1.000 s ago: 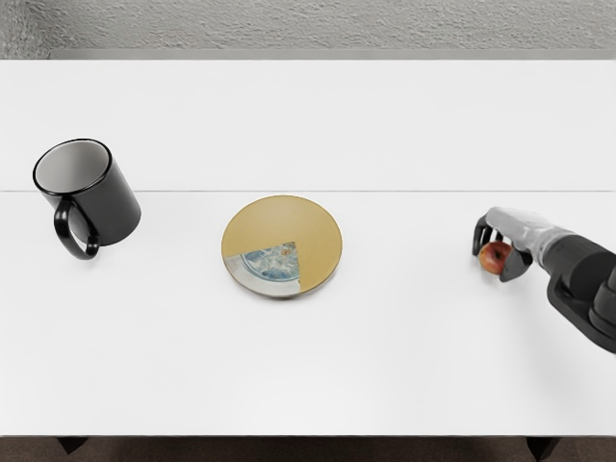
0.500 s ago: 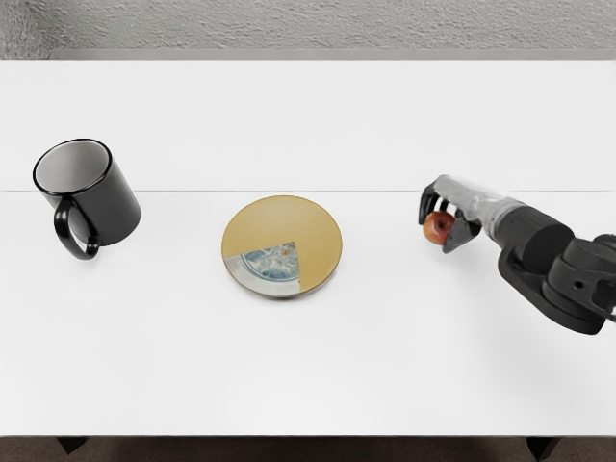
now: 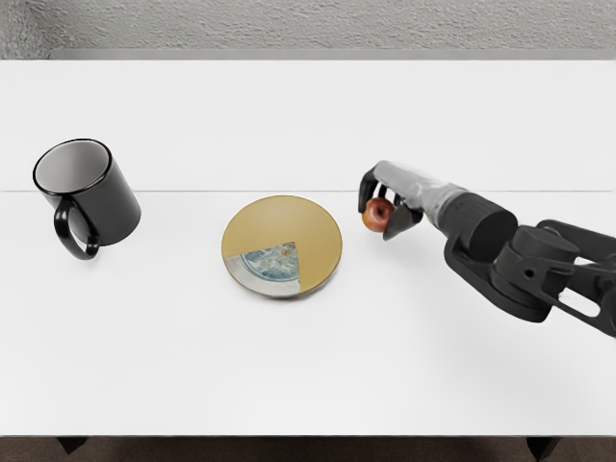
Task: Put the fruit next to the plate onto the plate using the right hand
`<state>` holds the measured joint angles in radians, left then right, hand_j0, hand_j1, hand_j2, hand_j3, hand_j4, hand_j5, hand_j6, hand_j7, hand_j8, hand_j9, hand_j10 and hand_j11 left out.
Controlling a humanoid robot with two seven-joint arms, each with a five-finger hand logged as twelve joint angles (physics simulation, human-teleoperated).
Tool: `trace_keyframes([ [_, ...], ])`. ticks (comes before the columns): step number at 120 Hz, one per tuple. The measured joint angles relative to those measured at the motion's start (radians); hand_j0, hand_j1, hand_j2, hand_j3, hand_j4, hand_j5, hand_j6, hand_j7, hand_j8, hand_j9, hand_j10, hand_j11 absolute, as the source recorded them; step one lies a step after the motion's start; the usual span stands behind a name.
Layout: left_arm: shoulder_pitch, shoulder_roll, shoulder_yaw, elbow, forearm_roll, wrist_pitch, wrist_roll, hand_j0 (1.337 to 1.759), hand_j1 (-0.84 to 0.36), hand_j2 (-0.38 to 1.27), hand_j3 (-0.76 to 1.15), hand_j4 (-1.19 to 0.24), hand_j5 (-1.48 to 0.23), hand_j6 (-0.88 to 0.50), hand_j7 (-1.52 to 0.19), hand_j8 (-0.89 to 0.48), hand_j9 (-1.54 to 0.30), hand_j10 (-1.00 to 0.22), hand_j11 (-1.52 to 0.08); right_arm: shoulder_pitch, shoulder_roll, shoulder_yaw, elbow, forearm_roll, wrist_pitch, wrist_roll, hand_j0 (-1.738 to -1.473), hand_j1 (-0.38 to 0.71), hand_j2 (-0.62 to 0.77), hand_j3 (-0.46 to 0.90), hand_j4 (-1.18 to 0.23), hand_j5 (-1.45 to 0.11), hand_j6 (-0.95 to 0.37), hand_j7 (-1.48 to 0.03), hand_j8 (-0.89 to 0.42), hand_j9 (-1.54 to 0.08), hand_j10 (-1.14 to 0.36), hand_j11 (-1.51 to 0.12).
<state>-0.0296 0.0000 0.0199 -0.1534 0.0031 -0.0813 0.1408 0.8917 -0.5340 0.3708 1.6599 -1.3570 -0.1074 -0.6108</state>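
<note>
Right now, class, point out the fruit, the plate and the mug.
fruit (image 3: 377,214): head view, its visible red skin.
plate (image 3: 289,224): head view, bare golden surface.
mug (image 3: 111,202): head view, black outer wall.

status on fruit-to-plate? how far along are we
Done: the right hand is closed on the fruit. In hand: the fruit is held just right of the plate, beside its rim and not yet over it. Left: carry it over the plate, set it down and open the fingers. Roughly halfway, judging by position.
</note>
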Motion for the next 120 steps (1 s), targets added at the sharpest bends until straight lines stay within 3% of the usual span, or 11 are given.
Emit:
trace_keyframes([
  [42,-0.001,0.000,0.000,0.000,0.000,0.000,0.000,1.658,0.34,0.00,0.00,-0.01,-0.01,-0.01,-0.01,-0.01,-0.01,-0.01,-0.01,0.027,0.144,-0.001,-0.030,-0.002,0.002,0.000,-1.657,0.26,0.27,0.00,-0.73,-1.10,-0.43,-1.01,-0.40,-1.06,-0.72,-1.07],
  [57,0.000,0.000,0.000,0.000,0.000,0.000,0.000,1.658,0.34,0.00,0.00,-0.01,-0.01,-0.01,-0.01,-0.01,-0.01,-0.01,-0.01,0.039,0.201,-0.001,-0.064,-0.007,0.007,0.000,-1.658,0.28,0.32,0.00,-0.73,-1.10,-0.43,-1.01,-0.38,-1.07,-0.72,-1.08],
  [81,-0.001,0.000,0.000,0.000,0.000,0.000,0.000,1.658,0.34,0.00,0.00,-0.01,-0.01,-0.01,-0.01,-0.01,-0.01,-0.01,-0.01,0.046,0.291,-0.012,-0.152,-0.040,0.007,0.000,-1.655,0.25,0.26,0.00,-0.75,-1.08,-0.45,-1.01,-0.40,-1.06,-0.73,-1.07],
  [120,0.000,0.000,0.000,0.000,0.000,0.000,0.000,1.658,0.34,0.00,0.00,-0.01,-0.01,-0.01,-0.01,-0.01,-0.01,-0.01,-0.01,0.027,0.342,-0.035,-0.191,-0.057,0.006,0.000,-1.653,0.23,0.24,0.00,-0.76,-1.06,-0.47,-1.01,-0.42,-1.05,-0.75,-1.06],
])
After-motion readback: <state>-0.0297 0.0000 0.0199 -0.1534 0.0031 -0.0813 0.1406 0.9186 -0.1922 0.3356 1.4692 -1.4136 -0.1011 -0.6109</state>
